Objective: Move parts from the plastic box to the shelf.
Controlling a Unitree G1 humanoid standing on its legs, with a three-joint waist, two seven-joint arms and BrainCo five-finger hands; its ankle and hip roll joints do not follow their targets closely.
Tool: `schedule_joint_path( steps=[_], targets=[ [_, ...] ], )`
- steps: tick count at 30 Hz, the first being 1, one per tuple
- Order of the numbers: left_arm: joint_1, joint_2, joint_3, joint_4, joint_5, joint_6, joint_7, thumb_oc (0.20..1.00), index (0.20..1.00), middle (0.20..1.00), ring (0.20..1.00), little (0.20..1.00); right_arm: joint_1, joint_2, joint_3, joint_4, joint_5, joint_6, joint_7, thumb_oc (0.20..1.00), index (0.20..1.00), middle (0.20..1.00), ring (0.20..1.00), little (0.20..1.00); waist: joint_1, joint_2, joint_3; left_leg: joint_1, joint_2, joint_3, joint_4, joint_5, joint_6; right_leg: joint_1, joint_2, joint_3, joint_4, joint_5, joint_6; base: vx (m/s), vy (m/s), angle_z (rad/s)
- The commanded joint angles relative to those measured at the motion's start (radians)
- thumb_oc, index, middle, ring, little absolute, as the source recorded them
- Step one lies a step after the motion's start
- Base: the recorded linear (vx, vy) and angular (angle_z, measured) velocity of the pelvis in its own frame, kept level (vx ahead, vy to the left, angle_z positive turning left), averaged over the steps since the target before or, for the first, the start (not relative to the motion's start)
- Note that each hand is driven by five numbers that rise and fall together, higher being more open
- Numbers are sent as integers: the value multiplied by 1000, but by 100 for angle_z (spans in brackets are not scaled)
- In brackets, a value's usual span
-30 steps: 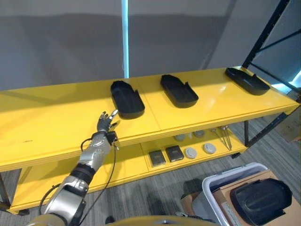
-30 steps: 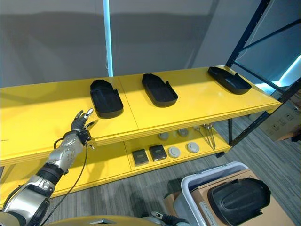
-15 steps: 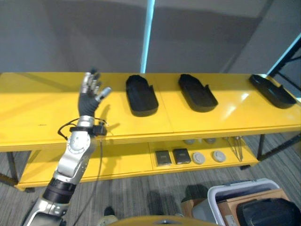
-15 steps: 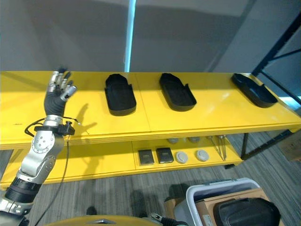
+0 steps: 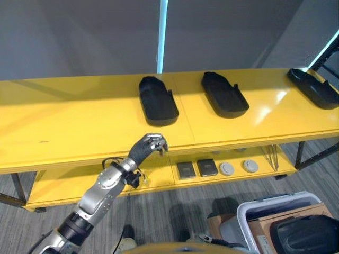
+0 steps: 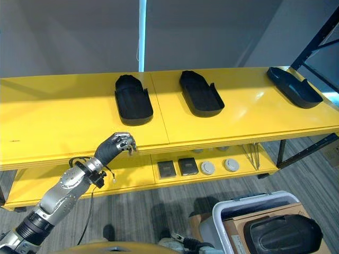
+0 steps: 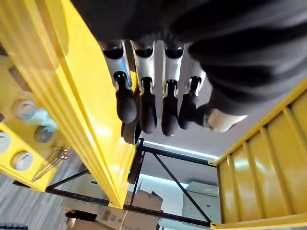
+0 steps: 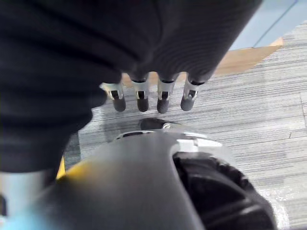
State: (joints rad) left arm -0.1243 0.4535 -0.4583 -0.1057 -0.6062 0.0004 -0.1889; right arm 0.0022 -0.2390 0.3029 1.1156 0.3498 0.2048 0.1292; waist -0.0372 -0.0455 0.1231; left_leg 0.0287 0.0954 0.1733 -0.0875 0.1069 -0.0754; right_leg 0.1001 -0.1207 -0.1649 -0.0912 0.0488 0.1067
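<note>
Left hand [image 5: 151, 144], fingers curled and empty, at the yellow metal shelf's [image 5: 69, 132] front edge; three black moulded plastic parts [image 5: 158, 100] lie beyond it. Right hand [image 8: 144, 91] hangs relaxed.

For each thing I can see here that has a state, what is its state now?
left hand: fingers curled, holding nothing, at the top shelf's front edge.
right hand: fingers straight, hanging over the floor.
three black parts: lying on the top shelf.
plastic box: open, a black part inside.

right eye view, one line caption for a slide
Left hand curled empty at the yellow shelf edge; three black parts on top.
</note>
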Motion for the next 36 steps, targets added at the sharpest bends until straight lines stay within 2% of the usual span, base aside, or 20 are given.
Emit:
schedule_joint_path(
  steps=[1, 7, 13, 16, 18, 21, 23, 28, 36],
  targets=[
    [-116, -12, -43, 34, -8, -32, 0, 200, 200, 200, 200, 200, -59, -41, 21, 39, 19, 31, 18, 1000, 1000, 1000, 1000, 1000, -7, 49, 28, 41, 34, 10, 0, -113, 5, -18, -22, -18, 4, -18, 34, 0, 0, 0],
    [-173, -42, -70, 102, -35, -56, 68, 200, 200, 200, 200, 200, -58, -45, 30, 37, 29, 38, 10, 1000, 1000, 1000, 1000, 1000, -28, 56, 41, 31, 31, 10, 0, -110, 7, -36, -23, -2, 4, -11, 34, 32, -1, -8],
    [-298, -123, -73, 218, -47, -141, 224, 200, 200, 200, 200, 200, -86, -54, 65, 1, 58, 52, 5, 1000, 1000, 1000, 1000, 1000, -59, 62, 91, 4, 26, -1, 0, -102, 7, -75, -19, 30, 4, 2, 26, -9, -4, -2],
    [-324, -141, -67, 240, -42, -159, 270, 200, 200, 200, 200, 200, -93, -53, 74, -9, 66, 48, 1, 1000, 1000, 1000, 1000, 1000, -64, 62, 106, -6, 25, -7, 0, -99, 7, -85, -17, 38, 4, 4, 23, -42, -9, -8],
    [-356, -158, -63, 279, -27, -186, 338, 200, 200, 200, 200, 200, -107, -54, 88, -21, 80, 41, -6, 1000, 1000, 1000, 1000, 1000, -70, 63, 126, -19, 22, -18, 0, -95, 6, -100, -13, 48, 4, 7, 19, -82, -5, -3],
    [-373, -166, -62, 307, -14, -195, 389, 200, 200, 200, 200, 200, -118, -54, 96, -31, 87, 42, -13, 1000, 1000, 1000, 1000, 1000, -74, 64, 139, -26, 21, -22, 0, -91, 4, -107, -11, 53, 4, 9, 17, -45, 1, -2],
    [-385, -172, -43, 355, 7, -213, 486, 200, 200, 200, 200, 200, -133, -58, 104, -53, 95, 52, -24, 1000, 1000, 1000, 1000, 1000, -76, 67, 156, -36, 20, -31, 0, -85, 1, -117, -8, 55, 4, 10, 13, -57, 2, -1],
    [-379, -153, 3, 378, 67, -224, 588, 200, 200, 200, 200, 200, -142, -58, 107, -67, 102, 59, -35, 1000, 1000, 1000, 1000, 1000, -68, 74, 172, -42, 19, -41, 0, -77, -4, -117, -9, 45, 6, 7, 8, -21, 2, 1],
    [-351, -122, 47, 339, 109, -227, 604, 200, 200, 200, 200, 200, -141, -51, 100, -73, 111, 63, -44, 1000, 1000, 1000, 1000, 1000, -50, 78, 175, -39, 17, -47, 0, -75, -8, -106, -14, 24, 7, 1, 5, -2, 0, 1]
  ],
)
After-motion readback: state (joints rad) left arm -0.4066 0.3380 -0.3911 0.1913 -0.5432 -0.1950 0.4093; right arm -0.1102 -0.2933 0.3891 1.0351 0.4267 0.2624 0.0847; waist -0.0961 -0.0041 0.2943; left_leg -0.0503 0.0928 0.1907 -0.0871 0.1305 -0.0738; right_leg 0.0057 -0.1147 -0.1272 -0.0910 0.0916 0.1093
